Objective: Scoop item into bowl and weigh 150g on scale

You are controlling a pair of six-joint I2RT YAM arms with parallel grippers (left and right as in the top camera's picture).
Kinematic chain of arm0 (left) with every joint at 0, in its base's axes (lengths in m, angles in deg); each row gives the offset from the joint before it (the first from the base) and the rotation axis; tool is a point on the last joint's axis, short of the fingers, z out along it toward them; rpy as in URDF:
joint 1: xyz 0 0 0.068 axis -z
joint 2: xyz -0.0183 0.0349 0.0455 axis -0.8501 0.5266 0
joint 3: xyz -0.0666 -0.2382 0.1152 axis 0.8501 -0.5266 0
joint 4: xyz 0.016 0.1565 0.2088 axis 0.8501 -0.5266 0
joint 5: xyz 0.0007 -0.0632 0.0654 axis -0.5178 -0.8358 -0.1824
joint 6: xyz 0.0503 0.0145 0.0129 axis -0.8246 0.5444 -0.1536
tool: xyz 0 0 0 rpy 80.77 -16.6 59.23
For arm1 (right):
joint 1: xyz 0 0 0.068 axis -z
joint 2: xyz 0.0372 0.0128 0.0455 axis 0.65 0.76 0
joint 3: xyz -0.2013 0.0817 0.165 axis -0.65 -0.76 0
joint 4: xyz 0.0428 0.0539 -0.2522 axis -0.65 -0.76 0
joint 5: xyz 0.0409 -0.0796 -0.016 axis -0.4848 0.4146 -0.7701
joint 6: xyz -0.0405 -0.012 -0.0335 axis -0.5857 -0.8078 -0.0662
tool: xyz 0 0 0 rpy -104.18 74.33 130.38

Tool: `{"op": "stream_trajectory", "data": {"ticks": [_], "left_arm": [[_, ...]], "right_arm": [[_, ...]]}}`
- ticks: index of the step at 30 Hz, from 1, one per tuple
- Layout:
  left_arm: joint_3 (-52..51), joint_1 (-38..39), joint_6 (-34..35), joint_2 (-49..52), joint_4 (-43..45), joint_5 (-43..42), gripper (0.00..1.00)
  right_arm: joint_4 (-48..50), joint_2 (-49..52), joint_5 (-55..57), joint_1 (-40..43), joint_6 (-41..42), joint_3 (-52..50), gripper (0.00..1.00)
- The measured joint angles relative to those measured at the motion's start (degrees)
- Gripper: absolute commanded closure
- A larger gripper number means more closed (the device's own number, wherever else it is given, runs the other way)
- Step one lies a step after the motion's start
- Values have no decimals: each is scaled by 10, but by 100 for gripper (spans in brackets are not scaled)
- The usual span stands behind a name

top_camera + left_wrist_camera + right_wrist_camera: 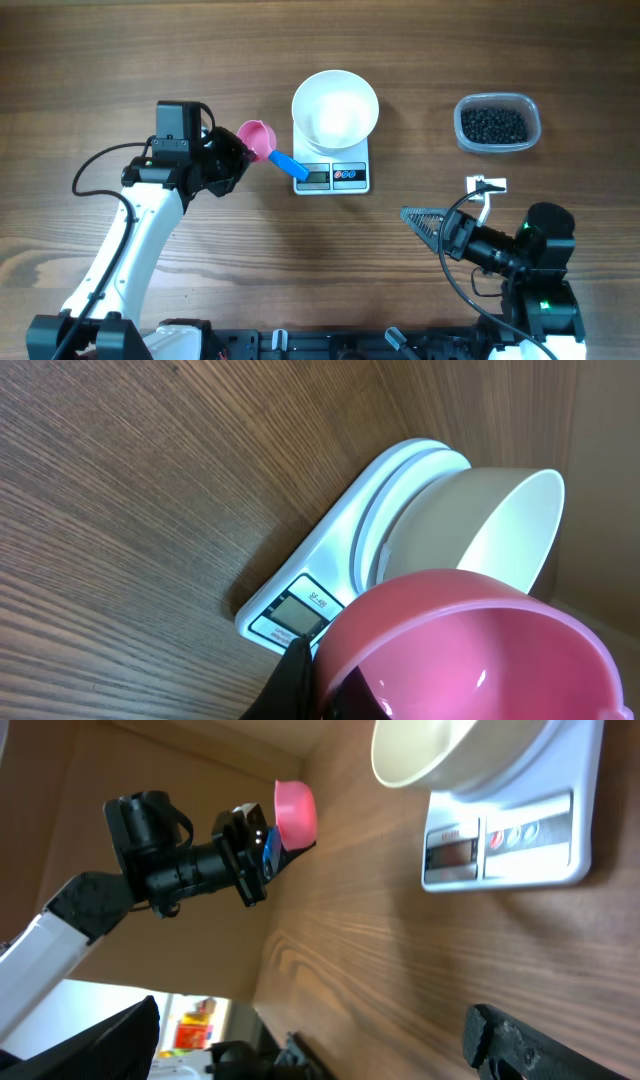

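The white bowl (pixel 335 107) stands empty on the small white scale (pixel 345 177), also seen as bowl (pixel 480 520) on scale (pixel 330 560) in the left wrist view. My left gripper (pixel 235 155) is shut on a pink scoop (pixel 257 136) with a blue handle (pixel 289 166), held just left of the scale; the scoop cup (pixel 470 650) is empty. The item, a heap of black pellets (pixel 493 124), lies in a clear tub at the right. My right gripper (pixel 425 232) stands open near the front right, holding nothing.
The clear plastic tub (pixel 530 128) sits right of the scale, beyond my right arm. A small white bracket is fixed to my right arm. Bare wooden tabletop (pixel 120 60) spreads to the left and back.
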State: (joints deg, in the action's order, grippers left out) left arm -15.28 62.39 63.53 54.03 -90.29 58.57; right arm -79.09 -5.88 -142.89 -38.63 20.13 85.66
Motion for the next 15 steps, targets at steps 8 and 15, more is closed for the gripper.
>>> {"op": "stream_trajectory", "data": {"ticks": [8,15], "left_arm": [[0,0,0,0,0,0,96],[0,0,0,0,0,-7,96]], "right_arm": [[41,23,4,0,-47,0,0],[89,95,-42,0,-43,0,0]]}}
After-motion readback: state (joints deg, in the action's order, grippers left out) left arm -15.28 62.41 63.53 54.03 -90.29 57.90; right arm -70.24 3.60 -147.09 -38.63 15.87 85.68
